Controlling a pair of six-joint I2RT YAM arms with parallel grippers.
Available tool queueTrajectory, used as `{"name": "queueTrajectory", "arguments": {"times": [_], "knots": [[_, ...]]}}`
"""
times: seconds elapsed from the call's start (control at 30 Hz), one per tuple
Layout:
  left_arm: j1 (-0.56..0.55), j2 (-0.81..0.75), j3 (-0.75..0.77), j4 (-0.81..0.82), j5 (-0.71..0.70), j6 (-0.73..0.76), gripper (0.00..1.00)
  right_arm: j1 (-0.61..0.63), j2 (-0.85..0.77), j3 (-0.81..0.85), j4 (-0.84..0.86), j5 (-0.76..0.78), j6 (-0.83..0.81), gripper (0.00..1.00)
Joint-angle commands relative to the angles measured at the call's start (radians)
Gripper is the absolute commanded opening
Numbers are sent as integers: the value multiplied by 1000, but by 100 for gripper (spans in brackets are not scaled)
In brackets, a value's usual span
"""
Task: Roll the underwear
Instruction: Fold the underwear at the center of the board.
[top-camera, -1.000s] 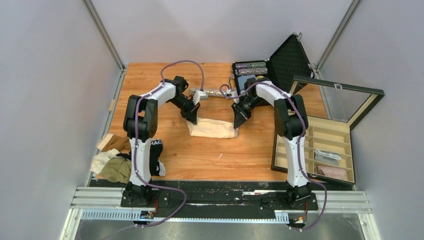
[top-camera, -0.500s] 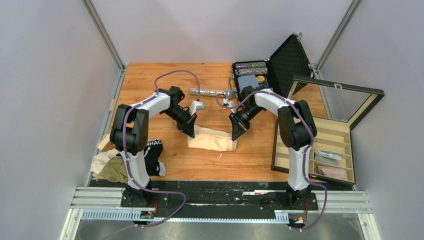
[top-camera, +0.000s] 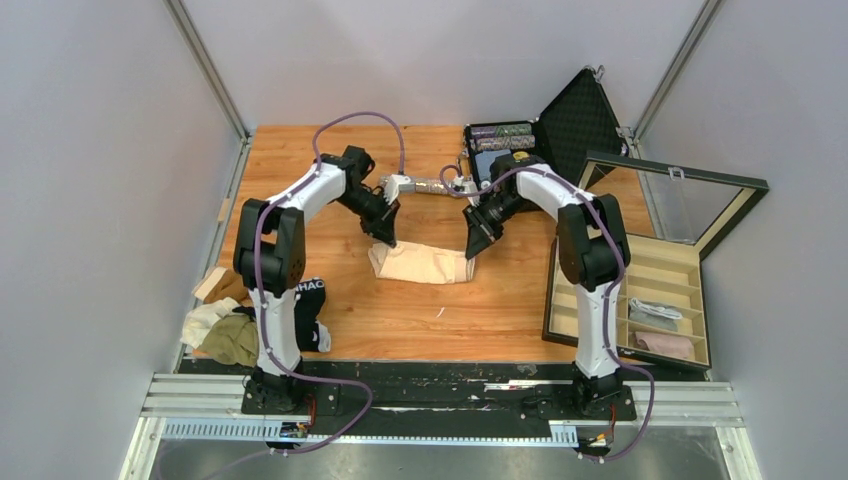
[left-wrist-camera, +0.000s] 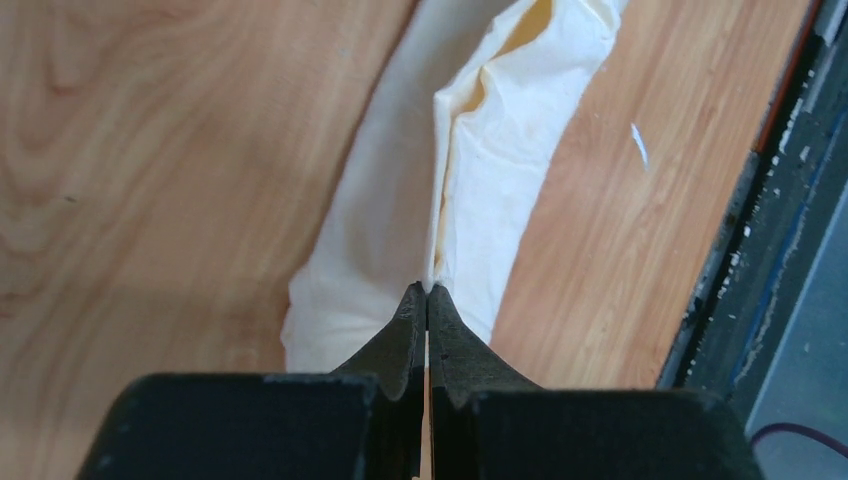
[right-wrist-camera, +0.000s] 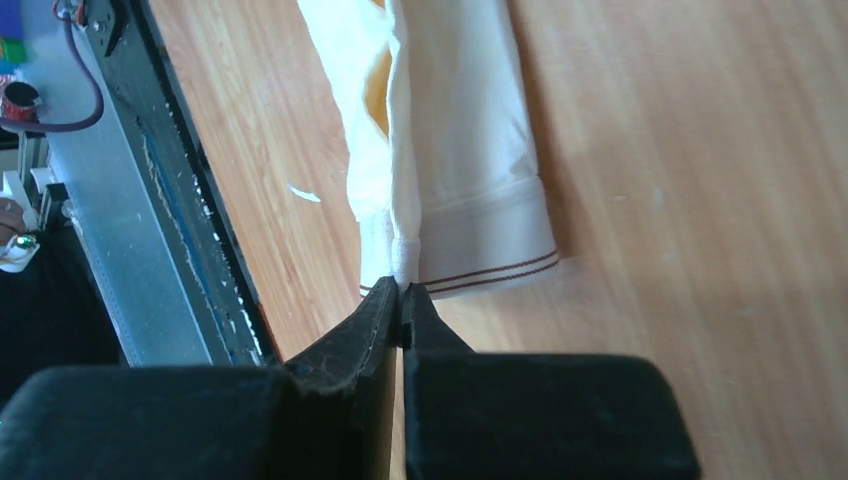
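Note:
A cream-beige underwear (top-camera: 422, 264) lies folded lengthwise mid-table. My left gripper (top-camera: 387, 240) is shut on its left end; in the left wrist view the fingertips pinch a fold of the cloth (left-wrist-camera: 470, 170). My right gripper (top-camera: 471, 252) is shut on its right end, pinching the waistband edge with brown stripes (right-wrist-camera: 470, 235). More underwear lies in a pile at the left table edge: black with white lettering (top-camera: 310, 300), olive-green (top-camera: 236, 340), white (top-camera: 205, 318), brown (top-camera: 228, 285).
A glittery silver microphone (top-camera: 432, 185) lies behind the garment. An open black case (top-camera: 560, 125) stands at the back right. A wooden compartment box (top-camera: 655, 295) with open glass lid holds rolled items at the right.
Both grippers drew toward me with the cream underwear, then moved back away, folding it over. The garment now lies narrower and more rolled.

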Motion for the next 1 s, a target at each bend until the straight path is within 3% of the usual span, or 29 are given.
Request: {"name": "queueTrajectory", "arguments": {"times": [0.0, 0.17, 0.27, 0.6, 0.97], "knots": [[7, 117, 127, -32, -24, -2, 0, -25, 81, 66, 14, 9, 15, 0], [7, 262, 276, -103, -51, 18, 0, -53, 171, 203, 10, 13, 26, 0], [9, 265, 279, -105, -72, 48, 0, -52, 171, 258, -7, 7, 3, 0], [22, 145, 128, 2, -57, 15, 0, 0, 129, 324, -51, -16, -41, 0], [33, 51, 38, 111, -20, -20, 0, 8, 269, 533, -49, 2, -67, 0]]}}
